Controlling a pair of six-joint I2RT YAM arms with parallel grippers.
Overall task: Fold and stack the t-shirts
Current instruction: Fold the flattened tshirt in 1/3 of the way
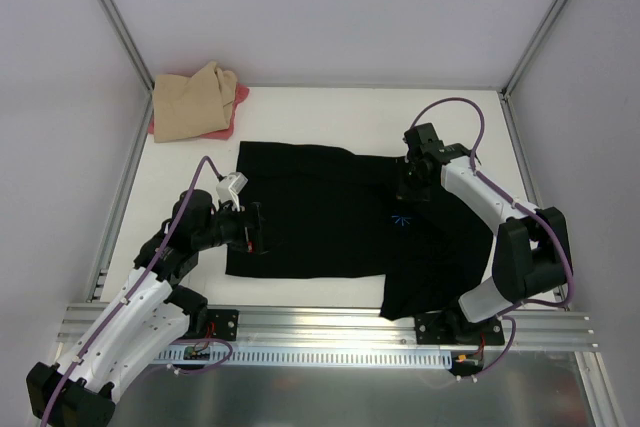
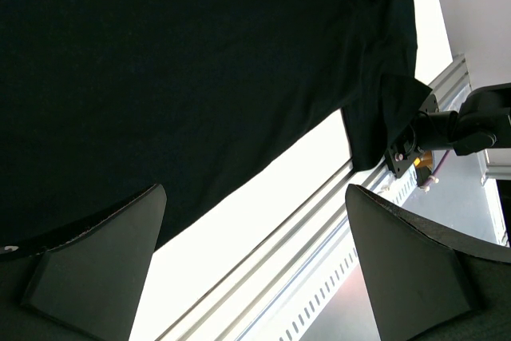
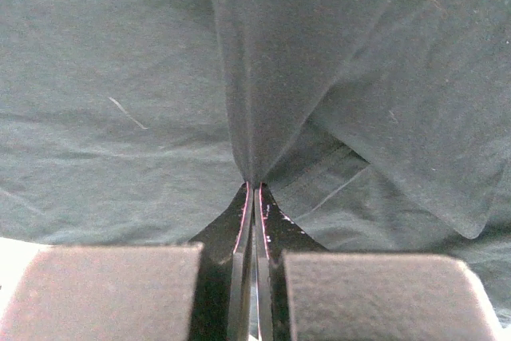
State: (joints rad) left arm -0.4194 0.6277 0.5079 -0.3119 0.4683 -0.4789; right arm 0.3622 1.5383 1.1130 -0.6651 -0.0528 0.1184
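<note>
The black t-shirt (image 1: 320, 217) lies spread on the white table, its light-blue starburst mark (image 1: 400, 220) near the right side; one corner hangs over the near edge. My right gripper (image 1: 408, 185) is shut on a raised fold of the black shirt (image 3: 263, 77), pinched at its fingertips (image 3: 254, 188). My left gripper (image 1: 250, 227) is open and empty over the shirt's left edge; in its wrist view the gripper (image 2: 255, 269) frames the shirt's near hem (image 2: 200, 77) and bare table. A folded tan shirt (image 1: 195, 99) lies on a pink-red one (image 1: 240, 99) at the back left.
An aluminium rail (image 1: 330, 327) runs along the table's near edge, with the arm bases bolted to it. Metal frame posts (image 1: 115, 17) and white walls enclose the table. The right arm's base (image 2: 471, 121) shows in the left wrist view.
</note>
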